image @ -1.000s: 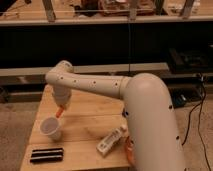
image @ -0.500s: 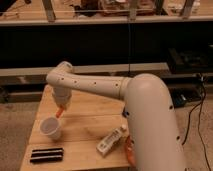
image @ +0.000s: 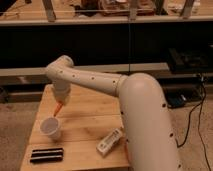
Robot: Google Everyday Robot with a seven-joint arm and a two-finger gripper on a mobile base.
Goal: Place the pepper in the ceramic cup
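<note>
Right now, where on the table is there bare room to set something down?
Bare tabletop between the ceramic cup and the white bottle, and behind them up to the arm. Front left is crowded: black case, cup, and the hand holding the pepper just above it.

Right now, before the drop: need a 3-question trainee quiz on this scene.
1. True or false: the pepper already lies inside the cup.
2. What lies at the front-left corner of the table? A) flat black object B) orange plate C) blue bowl
3. Fill in: the gripper, just above the cup, holds the ____.
Key: 1 false; 2 A; 3 pepper.
</note>
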